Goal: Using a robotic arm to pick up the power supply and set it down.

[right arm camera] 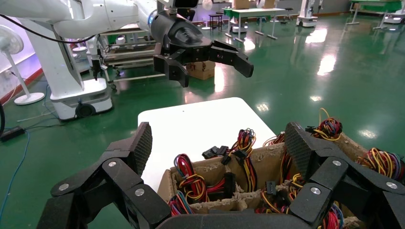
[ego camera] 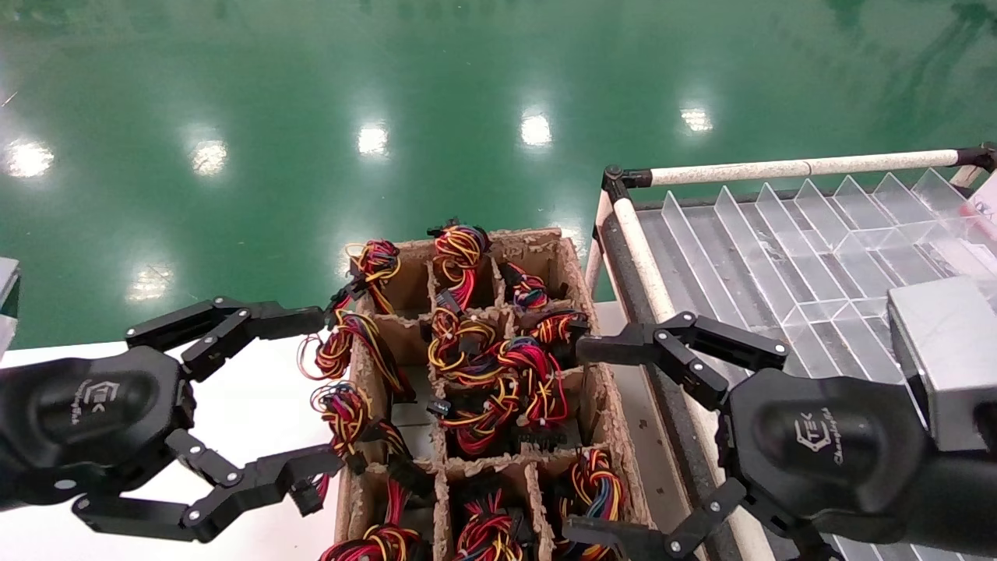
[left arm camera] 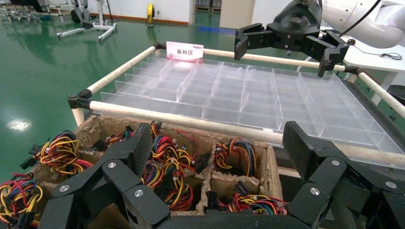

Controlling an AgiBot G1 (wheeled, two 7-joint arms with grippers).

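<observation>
**Both grippers wide apart over the crate**

Here's the right gripper (ego camera: 580,440), the robotic arm with the silver wrist block (ego camera: 946,358), hanging over the right edge of the cardboard crate (ego camera: 592,389). Its jaws are spread wide and there's nothing between them. One finger reaches in over the crate's right column, the other sits near the crate's front right corner.

Across from it, the left gripper (ego camera: 315,397) hovers at the crate's left side, above the white table (ego camera: 257,405). Its jaws are released too, and empty, with a wire bundle (ego camera: 343,343) draped over the crate wall between the fingertips.

The crate itself is split by cardboard dividers into cells, each stuffed with red, yellow, orange and black wires with black connectors. The power supplies stay down in those cells. A patch of grey metal (ego camera: 413,425) shows in a left middle cell, under the wiring; the other housings are hidden by cables. None is gripped.

On the right, beside the crate, stands a rack with a clear divider tray (ego camera: 787,257) framed by pale tubes. From the left wrist view a small sign (left arm camera: 184,50) stands at the tray's far edge.
</observation>
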